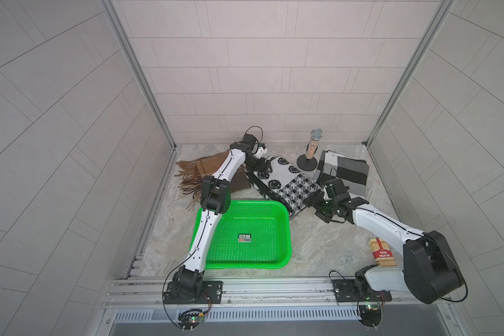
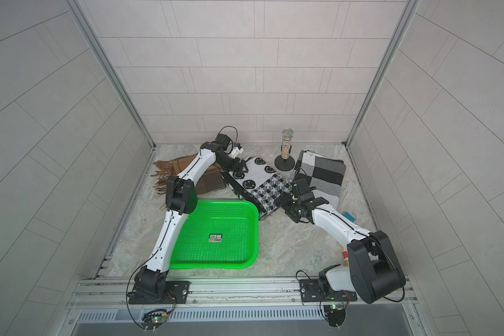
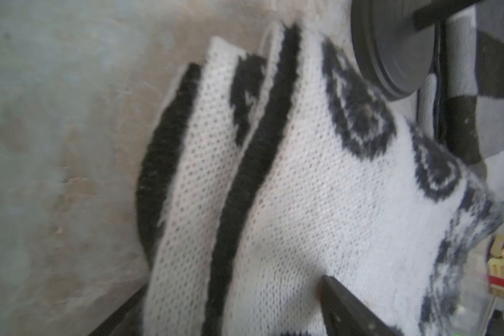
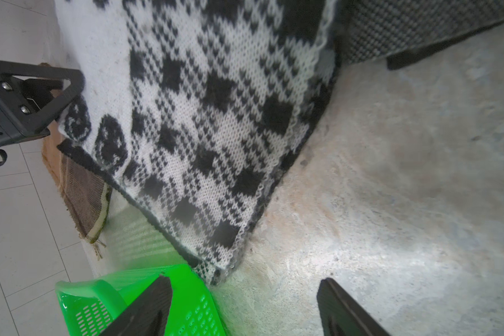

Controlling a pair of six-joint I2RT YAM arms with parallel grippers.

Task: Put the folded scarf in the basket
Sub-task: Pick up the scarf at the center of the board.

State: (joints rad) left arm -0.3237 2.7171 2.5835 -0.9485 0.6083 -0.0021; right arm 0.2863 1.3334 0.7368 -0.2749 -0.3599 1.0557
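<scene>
Your knitted scarf (image 1: 285,186) overlaps the perforated plastic basket's (image 1: 274,263) far corner; both claws, left (image 1: 264,168) and right (image 1: 317,203), gape wide.

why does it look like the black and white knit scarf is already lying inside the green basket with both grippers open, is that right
Not quite. The black and white knit scarf lies on the table beyond the green basket, only its corner reaching the rim; both top views show the basket holding just its label. The left gripper and right gripper are indeed open.
</scene>
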